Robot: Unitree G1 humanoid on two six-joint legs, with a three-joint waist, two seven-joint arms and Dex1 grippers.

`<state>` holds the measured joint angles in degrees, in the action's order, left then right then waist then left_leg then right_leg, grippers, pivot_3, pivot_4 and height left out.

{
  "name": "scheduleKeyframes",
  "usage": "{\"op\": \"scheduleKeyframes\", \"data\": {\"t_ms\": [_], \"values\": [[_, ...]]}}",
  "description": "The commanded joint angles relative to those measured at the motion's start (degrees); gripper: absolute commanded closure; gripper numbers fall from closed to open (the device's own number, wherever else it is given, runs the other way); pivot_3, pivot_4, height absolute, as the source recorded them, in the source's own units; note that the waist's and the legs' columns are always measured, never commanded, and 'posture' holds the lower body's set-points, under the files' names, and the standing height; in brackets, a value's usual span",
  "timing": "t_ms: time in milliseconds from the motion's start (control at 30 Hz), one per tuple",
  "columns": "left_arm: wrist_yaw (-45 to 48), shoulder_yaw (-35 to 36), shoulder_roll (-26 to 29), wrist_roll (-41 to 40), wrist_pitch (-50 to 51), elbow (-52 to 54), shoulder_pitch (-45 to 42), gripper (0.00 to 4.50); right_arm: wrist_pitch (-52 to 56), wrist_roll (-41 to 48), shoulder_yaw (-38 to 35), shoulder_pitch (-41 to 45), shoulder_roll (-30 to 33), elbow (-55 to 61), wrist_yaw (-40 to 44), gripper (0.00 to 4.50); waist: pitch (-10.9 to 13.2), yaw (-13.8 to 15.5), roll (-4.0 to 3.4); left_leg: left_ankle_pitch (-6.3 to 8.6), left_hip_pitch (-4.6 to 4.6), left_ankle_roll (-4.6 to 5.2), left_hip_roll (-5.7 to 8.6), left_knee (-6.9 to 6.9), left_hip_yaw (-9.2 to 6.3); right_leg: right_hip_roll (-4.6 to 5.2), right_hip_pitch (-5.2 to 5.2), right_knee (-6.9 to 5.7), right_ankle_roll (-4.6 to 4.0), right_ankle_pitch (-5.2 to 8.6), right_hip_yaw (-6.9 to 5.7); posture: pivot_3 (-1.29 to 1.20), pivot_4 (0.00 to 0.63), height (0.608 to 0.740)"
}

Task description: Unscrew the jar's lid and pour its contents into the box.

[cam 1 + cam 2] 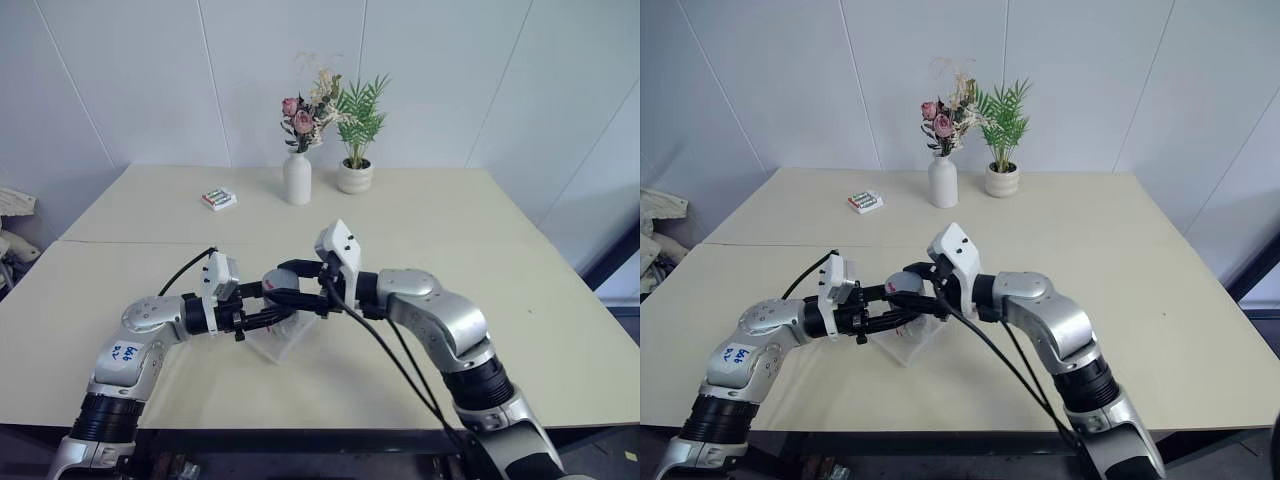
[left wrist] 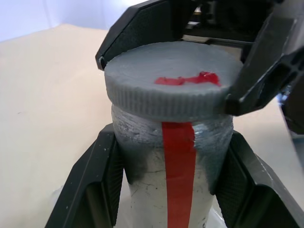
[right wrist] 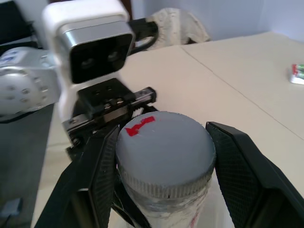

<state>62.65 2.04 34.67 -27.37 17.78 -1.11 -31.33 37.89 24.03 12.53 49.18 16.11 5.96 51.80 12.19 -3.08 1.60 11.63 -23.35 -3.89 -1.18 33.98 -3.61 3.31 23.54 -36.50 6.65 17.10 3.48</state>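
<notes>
The jar (image 2: 178, 175), silvery with a red strip down its side, is held upright above the table with my left gripper (image 2: 173, 140) shut on its body. Its grey ribbed lid (image 2: 171, 80), marked with red on top, sits on the jar. My right gripper (image 3: 164, 133) comes in from the opposite side and is shut on the lid (image 3: 164, 147). Both grippers meet at the jar (image 1: 281, 284) in front of me. The clear plastic box (image 1: 283, 345) lies on the table right under the jar. The contents are hidden inside the jar.
At the back of the beige table (image 1: 480, 250) stand a white vase of flowers (image 1: 297, 178) and a white plant pot (image 1: 354, 176). A small green-and-white packet (image 1: 219, 198) lies to their left. Black cables hang from both wrists.
</notes>
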Motion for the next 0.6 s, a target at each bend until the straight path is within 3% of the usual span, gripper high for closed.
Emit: {"op": "scheduleKeyframes", "data": {"t_ms": [33,333,600], "values": [[3.05,1.28,1.15,-1.25,-0.72,-1.81,-2.41,2.30,-5.76,3.68,0.49,2.85,1.39,-0.52,12.01,1.95,0.00,-0.14,0.00,0.01,0.01,0.01,0.00,0.00,0.01,0.00,-0.01,0.01,0.01,0.00,0.00,0.00,0.150,0.740],[9.43,-0.57,0.50,-2.67,0.45,-2.04,-4.49,2.30,-13.71,2.63,1.10,10.12,2.15,-13.61,28.23,1.95,0.03,-0.17,-0.03,0.01,0.01,0.01,-0.04,-0.02,0.02,-0.06,0.01,-0.01,0.01,0.01,0.01,0.00,0.150,0.740],[8.78,0.91,0.19,-3.77,1.57,0.34,-3.05,2.30,-15.28,2.44,0.18,9.46,1.81,-14.95,29.76,1.95,0.03,-0.16,-0.04,0.03,0.01,-0.02,-0.05,-0.02,0.01,-0.06,0.02,-0.02,0.03,0.02,0.01,0.00,0.150,0.740]]}}
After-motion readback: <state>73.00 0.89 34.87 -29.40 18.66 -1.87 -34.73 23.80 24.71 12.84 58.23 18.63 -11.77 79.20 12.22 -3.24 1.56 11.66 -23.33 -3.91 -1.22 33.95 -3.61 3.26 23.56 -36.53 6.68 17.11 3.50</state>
